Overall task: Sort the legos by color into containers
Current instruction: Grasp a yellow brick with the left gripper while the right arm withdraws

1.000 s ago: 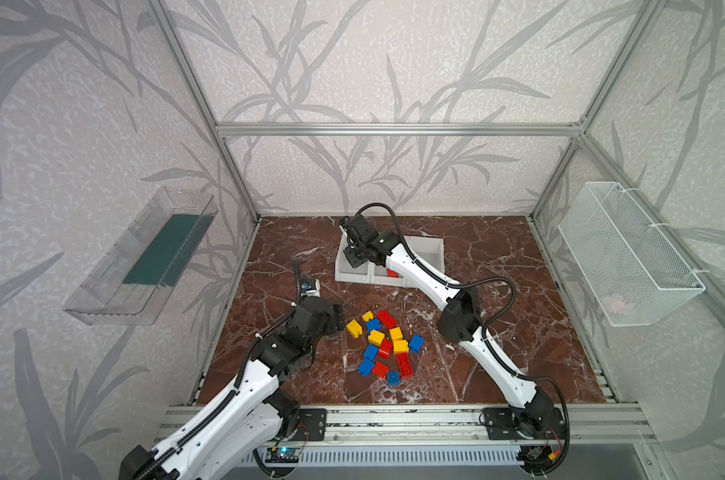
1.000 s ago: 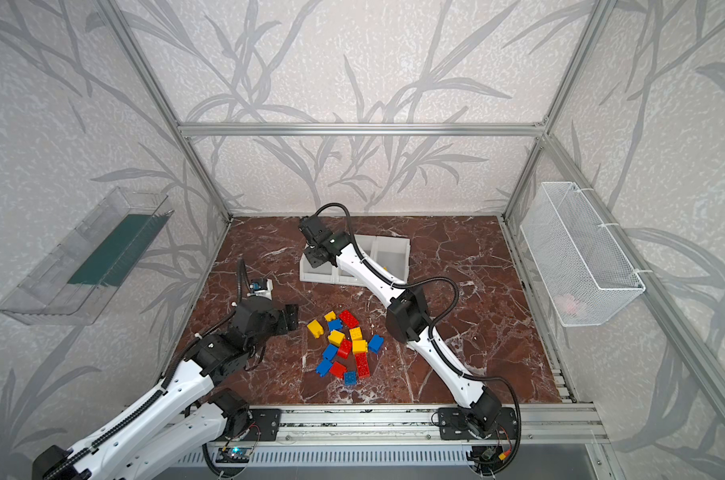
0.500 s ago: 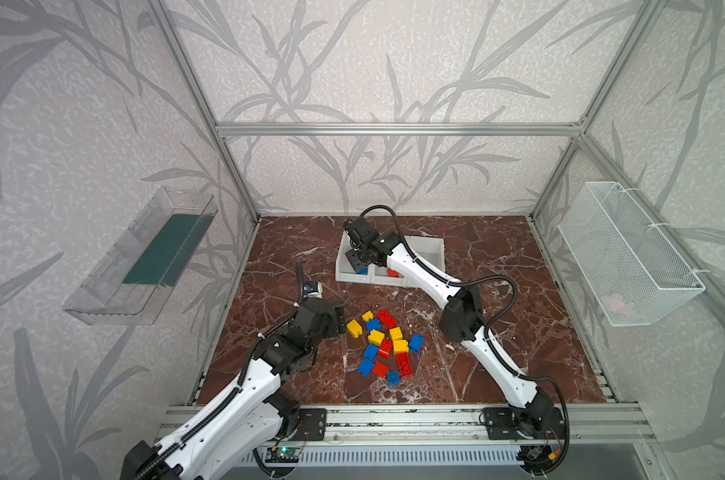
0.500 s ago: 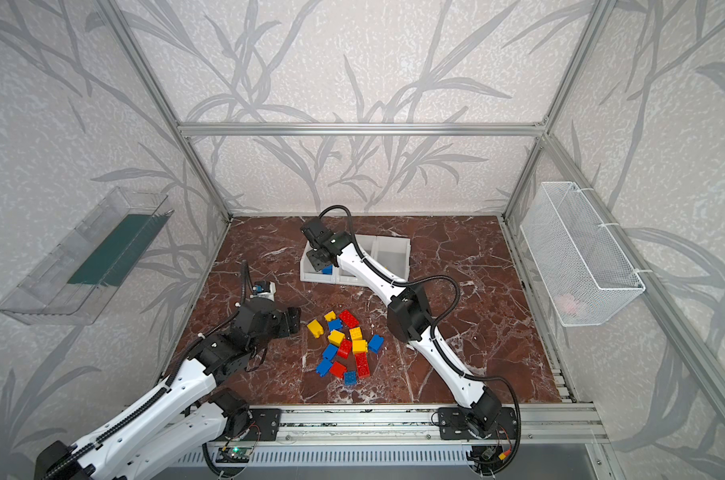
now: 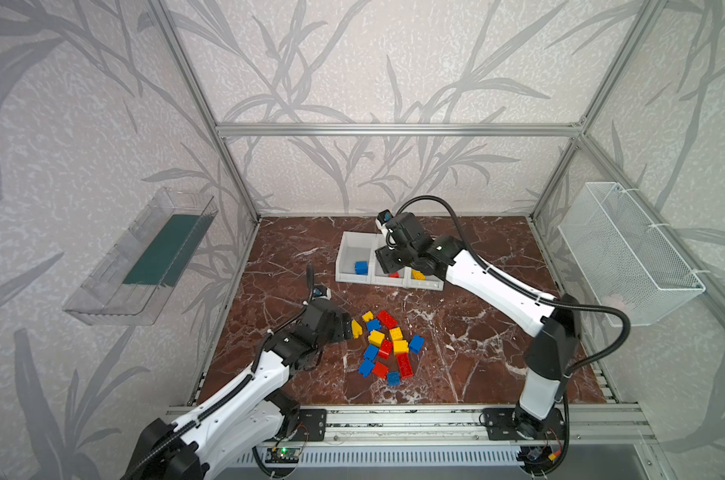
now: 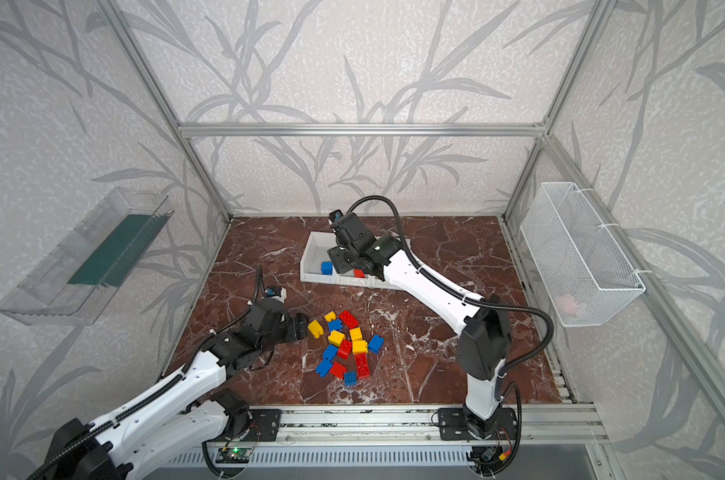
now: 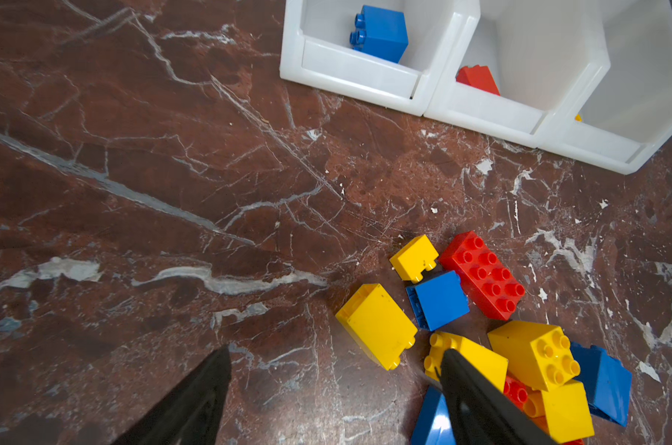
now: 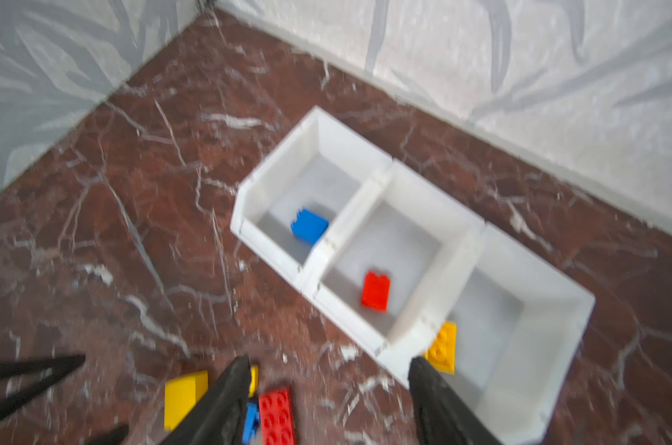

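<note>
Three bins (image 5: 353, 277) in a row hold one lego each — blue brick (image 5: 361, 267) left, red brick (image 5: 393, 274) middle, yellow brick (image 5: 417, 274) right — and the rest lie in a pile (image 5: 385, 349). The right gripper (image 8: 328, 362) hangs over the bins, jaws apart and empty. The left gripper (image 7: 336, 352), wide open and empty, sits just beside the pile.

The white-shelled, black-jointed left arm (image 5: 248, 382) and right arm (image 5: 493, 282) stand on black base plates (image 5: 502, 424) bolted to an aluminium rail (image 5: 394, 419); ribbed black cables (image 5: 428, 198) trail each, and tapered matte-black fingers (image 7: 480, 404) tip each tool (image 7: 336, 350).
</note>
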You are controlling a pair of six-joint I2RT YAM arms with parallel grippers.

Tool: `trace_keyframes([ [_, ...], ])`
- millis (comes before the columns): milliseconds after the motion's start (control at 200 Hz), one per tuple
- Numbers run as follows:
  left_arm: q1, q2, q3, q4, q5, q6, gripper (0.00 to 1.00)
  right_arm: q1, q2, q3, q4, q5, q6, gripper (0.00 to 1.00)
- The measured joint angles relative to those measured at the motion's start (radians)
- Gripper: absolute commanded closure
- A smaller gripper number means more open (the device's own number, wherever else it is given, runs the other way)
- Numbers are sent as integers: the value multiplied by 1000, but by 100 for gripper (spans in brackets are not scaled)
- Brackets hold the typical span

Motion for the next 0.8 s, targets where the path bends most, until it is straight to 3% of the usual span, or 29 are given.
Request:
trace_keyframes([
  [175, -1, 76, -13, 54, 63, -17, 13, -7, -262, -405, 31, 45, 96, 32],
  [330, -5, 175, -15, 99, 116, -25, 13, -14, -483, -640, 13, 87, 201, 31],
  [520, -8, 320, 23, 113, 144, -22, 17, -21, -643, -749, -9, 126, 279, 30],
  [805, -13, 470, 122, 126, 175, -23, 26, -23, -663, -767, -34, 151, 319, 30],
])
